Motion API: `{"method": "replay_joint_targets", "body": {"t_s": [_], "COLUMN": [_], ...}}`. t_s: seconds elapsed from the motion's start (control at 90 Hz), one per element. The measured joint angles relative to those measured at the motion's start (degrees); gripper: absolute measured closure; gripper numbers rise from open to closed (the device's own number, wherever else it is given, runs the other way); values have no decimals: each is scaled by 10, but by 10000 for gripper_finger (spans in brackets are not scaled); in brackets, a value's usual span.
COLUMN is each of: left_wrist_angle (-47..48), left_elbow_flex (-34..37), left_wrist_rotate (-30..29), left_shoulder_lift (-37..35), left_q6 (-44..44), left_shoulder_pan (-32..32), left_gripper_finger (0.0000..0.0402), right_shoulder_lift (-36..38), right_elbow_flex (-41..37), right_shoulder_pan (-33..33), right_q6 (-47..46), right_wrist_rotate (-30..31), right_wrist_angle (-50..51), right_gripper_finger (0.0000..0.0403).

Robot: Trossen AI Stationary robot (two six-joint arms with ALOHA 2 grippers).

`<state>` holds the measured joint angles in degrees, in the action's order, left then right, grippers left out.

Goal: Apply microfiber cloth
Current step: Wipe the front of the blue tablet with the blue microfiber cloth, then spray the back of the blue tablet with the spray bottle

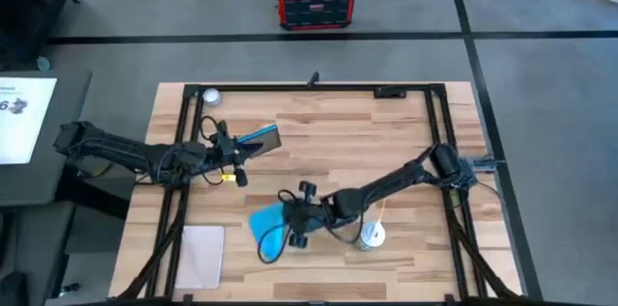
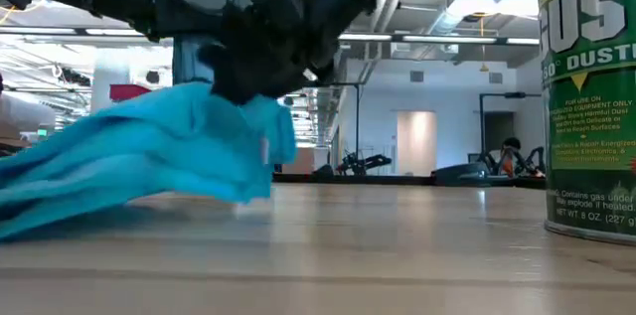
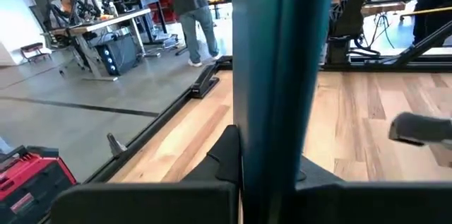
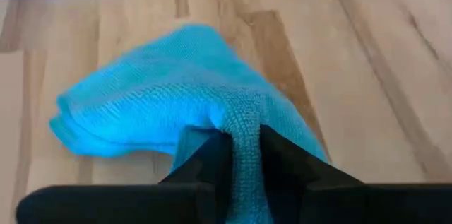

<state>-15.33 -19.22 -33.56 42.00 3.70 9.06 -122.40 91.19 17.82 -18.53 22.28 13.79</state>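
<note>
Ideally, the sky-blue microfiber cloth (image 4: pixel 162 90), pinched in the right gripper (image 4: pixel 244 155), should be lifted clear before being carried to the dark glossy tablet (image 1: pixel 259 141) clamped by the left gripper (image 1: pixel 235 152).

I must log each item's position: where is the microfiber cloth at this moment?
In the high view, the microfiber cloth is at the table's front middle, pinched by the right gripper, between the pale sheet and the can.

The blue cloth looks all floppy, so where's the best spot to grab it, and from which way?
Probably a bunched edge, pinched from above. The microfiber cloth hangs bunched and draped toward the table, and the right gripper is shut on a raised fold at its edge, lifting that end.
</note>
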Motion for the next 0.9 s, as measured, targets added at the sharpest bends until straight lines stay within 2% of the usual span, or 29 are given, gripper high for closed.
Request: {"method": "replay_joint_targets", "body": {"t_s": [0.233, 0.556, 0.644, 0.7, 0.756, 0.8, 0.867, 0.9], "left_wrist_angle": [-6, -2, -3, -3, -3, -2, -1, 0], "left_elbow_flex": [0, 0, 0, 0, 0, 0, 0, 0], "left_wrist_rotate": [0, 0, 0, 0, 0, 0, 0, 0], "left_shoulder_lift": [0, 0, 0, 0, 0, 0, 0, 0], "left_q6": [4, 3, 4, 4, 4, 6, 6, 6], "left_shoulder_pan": [0, 0, 0, 0, 0, 0, 0, 0], "left_gripper_finger": [401, 401, 401, 401, 401, 401, 401, 401], "right_shoulder_lift": [3, 5, 5, 5, 5, 5, 5, 5], "right_elbow_flex": [2, 3, 3, 6, 24, 46, 93, 119], "right_shoulder_pan": [-20, -13, -18, -24, -33, -40, -54, -61], "right_q6": [25, 6, 4, 11, 32, 58, 105, 129], "right_wrist_rotate": [-2, -25, -32, -32, -32, -32, -32, -32], "right_wrist_angle": [-28, -4, -5, -7, 9, 32, 80, 108], "right_gripper_finger": [290, 175, 159, 169, 204, 249, 339, 369]}}
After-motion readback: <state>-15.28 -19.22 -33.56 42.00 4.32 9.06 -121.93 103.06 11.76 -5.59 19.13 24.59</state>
